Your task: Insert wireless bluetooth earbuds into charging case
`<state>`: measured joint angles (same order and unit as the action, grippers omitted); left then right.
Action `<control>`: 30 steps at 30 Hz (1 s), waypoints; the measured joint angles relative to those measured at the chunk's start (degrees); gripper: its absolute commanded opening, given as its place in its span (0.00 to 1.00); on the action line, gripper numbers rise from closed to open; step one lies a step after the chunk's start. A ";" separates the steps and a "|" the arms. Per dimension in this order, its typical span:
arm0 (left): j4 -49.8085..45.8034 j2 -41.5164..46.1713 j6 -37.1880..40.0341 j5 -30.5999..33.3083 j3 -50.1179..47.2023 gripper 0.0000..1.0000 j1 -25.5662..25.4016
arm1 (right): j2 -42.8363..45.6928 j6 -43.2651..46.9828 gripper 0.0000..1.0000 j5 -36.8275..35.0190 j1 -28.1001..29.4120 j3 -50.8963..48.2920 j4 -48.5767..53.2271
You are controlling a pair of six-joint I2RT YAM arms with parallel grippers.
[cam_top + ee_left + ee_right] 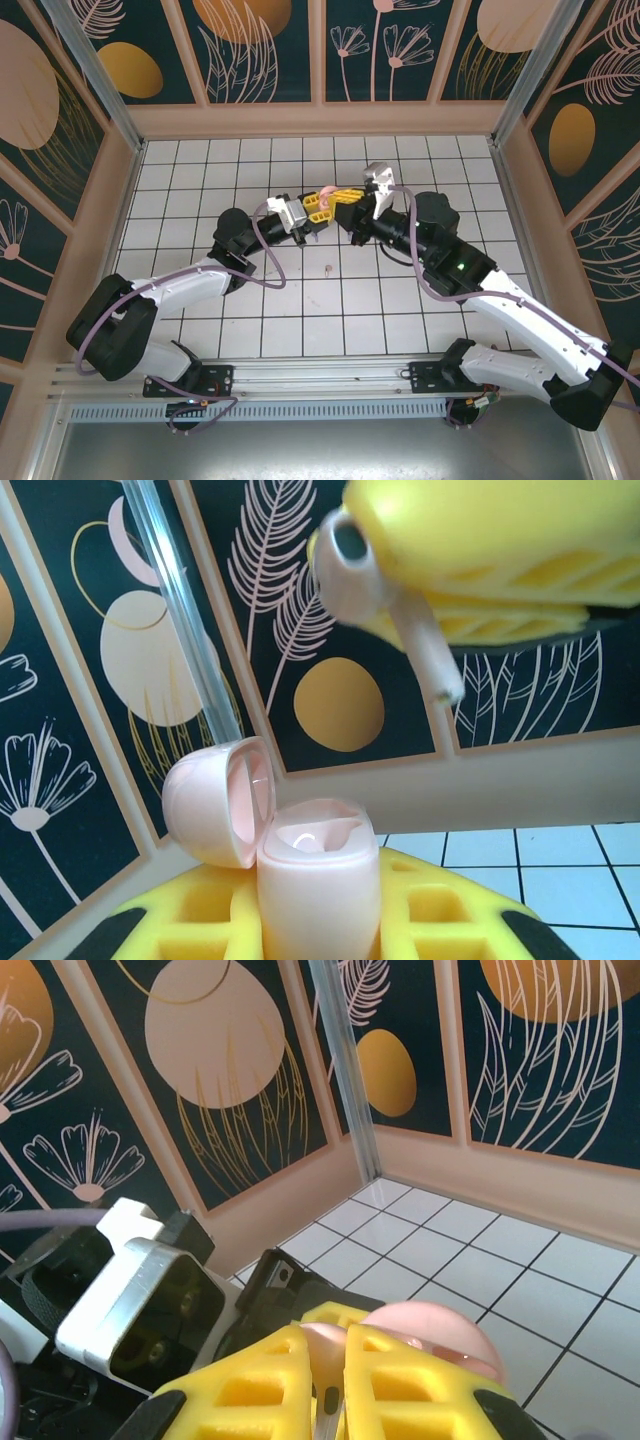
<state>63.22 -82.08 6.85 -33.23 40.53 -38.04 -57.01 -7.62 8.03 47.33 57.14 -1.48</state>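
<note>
My left gripper (pixel 320 915) is shut on a pale pink charging case (pixel 318 880), held upright above the floor with its lid (pixel 218 800) swung open to the left. Inside, one socket shows a shiny rim. A pale pink stemmed earbud (pixel 392 592) hangs above and to the right of the case mouth, stem pointing down, clear of the case. My right gripper (pixel 330 1385) is shut on that earbud (pixel 326 1352), with the case lid (pixel 440 1335) just beyond the fingers. In the top view the left gripper (pixel 314 208) and right gripper (pixel 348 196) meet mid-floor around the case (pixel 326 191).
A tiny pinkish object (pixel 328 268), perhaps another earbud, lies on the white tiled floor (pixel 200 180) in front of the grippers. Patterned walls (pixel 260 50) enclose the floor on three sides. The left gripper's body (pixel 150 1300) sits close to my right fingers.
</note>
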 measured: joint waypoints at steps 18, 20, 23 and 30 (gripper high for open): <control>1.14 0.02 -3.08 -3.43 0.55 0.00 0.00 | -0.02 1.40 0.12 -2.40 0.00 -1.62 -2.69; 1.31 0.07 -3.69 -3.85 0.55 0.00 0.00 | -0.02 1.57 0.12 -2.47 0.00 -1.70 -2.69; 1.51 0.22 -4.35 -4.31 0.59 0.00 -0.02 | -0.04 1.64 0.11 -2.58 0.00 -1.77 -2.71; 1.70 0.48 -5.64 -5.11 0.96 0.00 0.00 | -0.26 1.77 0.11 -2.34 0.02 -1.77 -3.15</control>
<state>64.93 -81.60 1.21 -38.35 41.50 -38.04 -57.28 -5.85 5.69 47.35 55.37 -4.62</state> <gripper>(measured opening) 0.225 0.114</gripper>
